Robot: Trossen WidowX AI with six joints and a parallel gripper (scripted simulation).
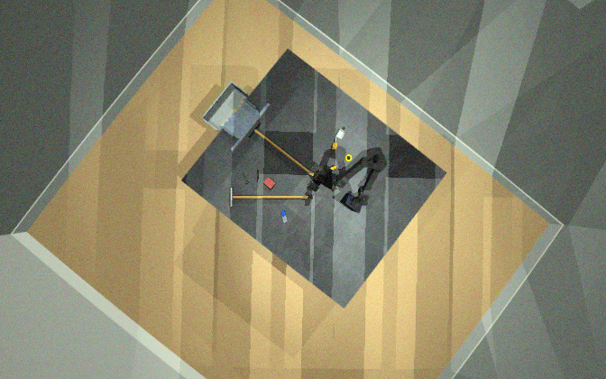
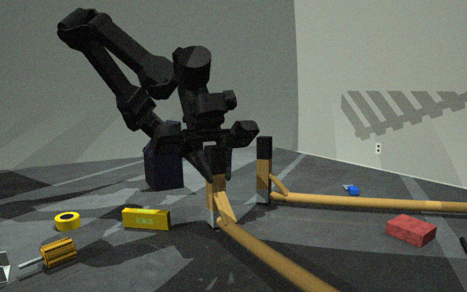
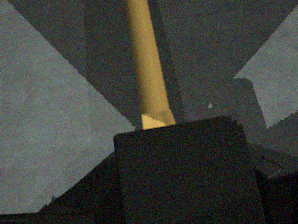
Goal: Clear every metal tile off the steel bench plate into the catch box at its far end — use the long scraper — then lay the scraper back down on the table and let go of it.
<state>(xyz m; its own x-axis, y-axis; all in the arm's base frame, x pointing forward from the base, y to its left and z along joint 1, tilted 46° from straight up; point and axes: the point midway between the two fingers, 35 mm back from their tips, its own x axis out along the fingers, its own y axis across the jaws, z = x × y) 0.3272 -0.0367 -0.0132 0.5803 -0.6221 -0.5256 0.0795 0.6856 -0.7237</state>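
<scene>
End effector [image 1: 316, 180] [image 2: 217, 176] [image 3: 166, 145]: fingers slightly spread, one each side of the scraper's upright black-topped grip [image 2: 215, 159] [image 3: 182, 165]. Scraper [image 1: 284, 152] [image 2: 264, 254] [image 3: 148, 75]: handle low over the counter [image 1: 343, 263] [image 2: 322, 236] [image 3: 50, 100], running far left toward the catch box [image 1: 215, 109]. No bits visible inside. Second scraper [image 1: 270, 197] [image 2: 365, 202] lies nearer; red block [image 1: 269, 182] [image 2: 411, 229] between handles.

The long scraper [image 1: 284, 152] [image 2: 272, 255] [image 3: 150, 65] had a straight, round, tan wooden handle, lying low along the tabletop, with an upright grip post, black-topped and grey-footed, at its near end. Its dark far end met the bar-like edge beside the steel bench plate [image 1: 242, 119], which was pale blue-grey. The catch box [image 1: 216, 100], grey-walled and open-topped, adjoined the plate's far end. Nothing showed there clearly enough to identify as metal tiles.
</scene>
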